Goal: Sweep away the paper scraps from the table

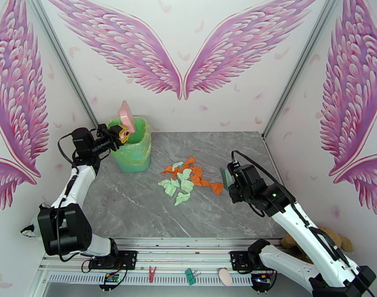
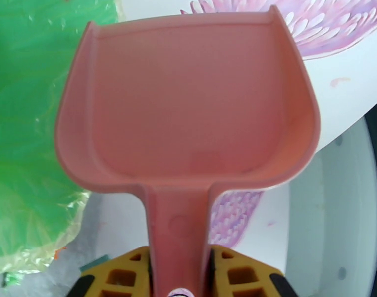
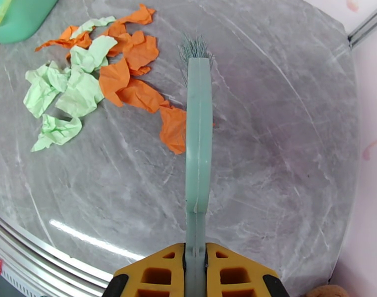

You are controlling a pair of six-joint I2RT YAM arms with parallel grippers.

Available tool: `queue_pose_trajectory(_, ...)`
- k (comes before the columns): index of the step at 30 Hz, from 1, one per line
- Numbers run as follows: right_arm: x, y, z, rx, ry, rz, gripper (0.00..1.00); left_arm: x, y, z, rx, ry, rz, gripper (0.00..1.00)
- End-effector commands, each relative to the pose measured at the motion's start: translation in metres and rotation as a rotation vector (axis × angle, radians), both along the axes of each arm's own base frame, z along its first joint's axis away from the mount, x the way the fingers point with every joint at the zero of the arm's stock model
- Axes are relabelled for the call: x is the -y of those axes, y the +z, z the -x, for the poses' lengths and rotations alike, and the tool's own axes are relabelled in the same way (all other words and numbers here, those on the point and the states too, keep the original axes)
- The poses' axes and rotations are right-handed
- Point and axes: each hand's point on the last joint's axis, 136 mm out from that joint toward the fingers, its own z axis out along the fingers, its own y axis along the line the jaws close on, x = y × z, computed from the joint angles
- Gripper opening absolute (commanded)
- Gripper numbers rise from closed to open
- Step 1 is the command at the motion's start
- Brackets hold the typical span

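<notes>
Litter first: the paper scraps (image 1: 188,180), mint green and orange, lie in one loose heap near the middle of the bench (image 1: 138,209), none of them in the pan. My left fingers (image 2: 124,275) are closed narrowly on the handle of the pink dustpan (image 2: 188,95), which I hold tipped up at the mouth of the green-lined bin (image 1: 131,147) in the far left corner; its scoop looks empty. My right fingers (image 3: 153,275) are clamped fully on the handle of the green brush (image 3: 198,144), bristles pointing away from me, just beside the rightmost orange scrap. I cannot tell whether the bristles touch the bench. I judge the step in hand to be setting up a sweep. Next I need the dustpan brought down on the left side of the heap, lip flat on the bench, before the brush pushes the scraps leftward into it. A tilted lip would let the scraps slide underneath.
</notes>
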Motion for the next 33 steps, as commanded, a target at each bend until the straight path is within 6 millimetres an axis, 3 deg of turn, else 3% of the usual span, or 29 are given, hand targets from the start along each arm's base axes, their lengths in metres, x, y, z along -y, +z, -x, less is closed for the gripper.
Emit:
queue_pose_trajectory(1,-0.002,-0.001,-0.004,0.009,0.009,-0.005,0.0,-0.004,0.013,0.025,0.06,0.012,-0.274,0.0)
queue_pose_trajectory(4,-0.003,-0.002,-0.004,0.003,0.01,-0.002,0.0,-0.013,0.005,0.034,0.045,0.027,-0.469,0.0)
queue_pose_trajectory(9,-0.003,-0.006,-0.006,-0.017,0.006,0.008,0.0,-0.027,-0.004,0.061,-0.011,0.055,-1.017,0.0)
queue_pose_trajectory(14,-0.004,0.002,-0.014,-0.039,-0.056,-0.007,0.0,-0.023,0.007,0.084,0.051,0.078,-1.402,0.0)
queue_pose_trajectory(18,-0.015,0.017,-0.024,-0.059,-0.084,-0.058,0.0,-0.012,0.014,0.1,0.121,0.068,-1.562,0.0)
queue_pose_trajectory(21,-0.038,0.037,-0.032,-0.054,-0.061,-0.178,0.0,-0.005,0.008,0.115,0.146,0.03,-1.635,0.0)
queue_pose_trajectory(28,-0.124,0.08,-0.056,-0.111,0.041,-0.632,0.0,-0.001,-0.034,0.153,0.116,-0.073,-1.683,0.0)
queue_pose_trajectory(31,-0.157,0.081,-0.076,-0.151,0.026,-0.821,0.0,0.001,-0.043,0.17,0.117,-0.092,-1.653,0.0)
queue_pose_trajectory(33,-0.173,0.068,-0.092,-0.198,-0.027,-0.9,0.0,0.001,-0.047,0.18,0.115,-0.099,-1.65,0.0)
